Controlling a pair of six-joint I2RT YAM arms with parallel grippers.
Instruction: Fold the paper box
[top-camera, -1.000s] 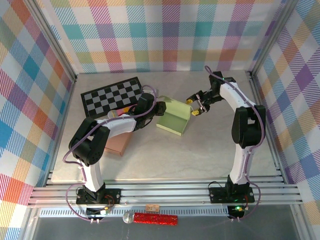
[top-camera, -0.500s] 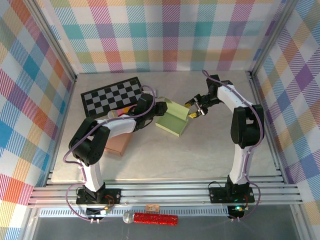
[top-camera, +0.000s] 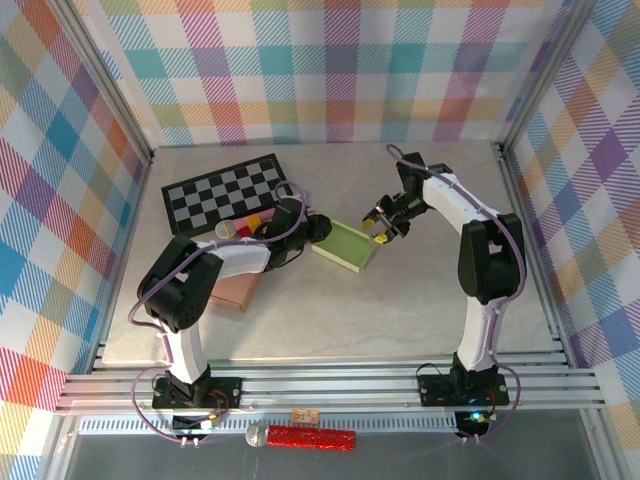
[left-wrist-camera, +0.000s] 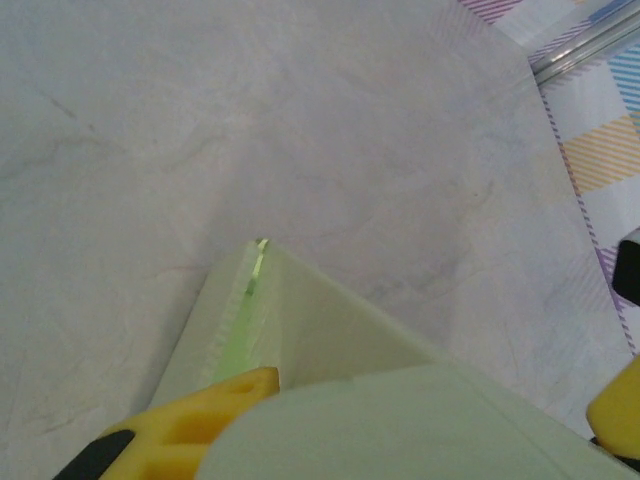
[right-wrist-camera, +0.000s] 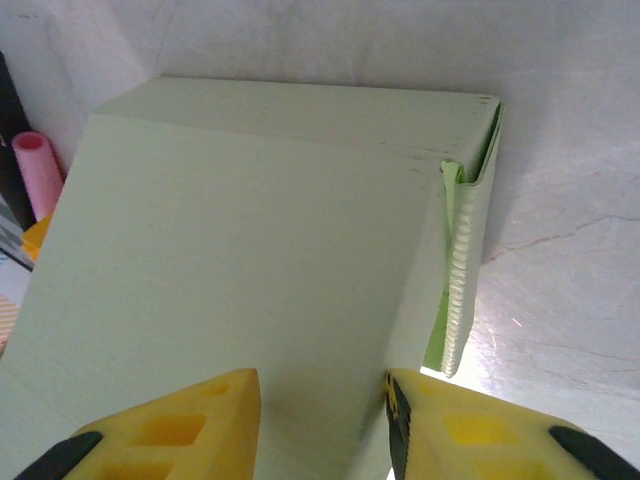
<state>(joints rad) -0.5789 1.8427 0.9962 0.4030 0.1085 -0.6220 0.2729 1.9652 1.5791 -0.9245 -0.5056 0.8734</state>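
Note:
The pale green paper box (top-camera: 345, 247) lies low on the table's middle, its lid (right-wrist-camera: 240, 250) standing nearly upright. My left gripper (top-camera: 314, 229) is at the box's left end. A blurred green flap (left-wrist-camera: 420, 430) fills the space beside its yellow finger (left-wrist-camera: 200, 425), and the grip looks shut on it; the other finger is partly hidden. My right gripper (top-camera: 383, 224) is at the box's right end. Its jaws (right-wrist-camera: 320, 400) stand open over the lid, one finger (right-wrist-camera: 450, 425) against the folded side wall (right-wrist-camera: 462, 260).
A black-and-white checkerboard (top-camera: 225, 193) lies at the back left. A brown board (top-camera: 236, 289) lies under the left arm, with a pink tube (right-wrist-camera: 38, 170) beside the box. Plaid walls and metal rails (top-camera: 330, 385) enclose the table.
The right gripper has moved left and down onto the box with its jaws narrowing. The lid that leaned back now stands nearly upright. The left gripper shifted slightly.

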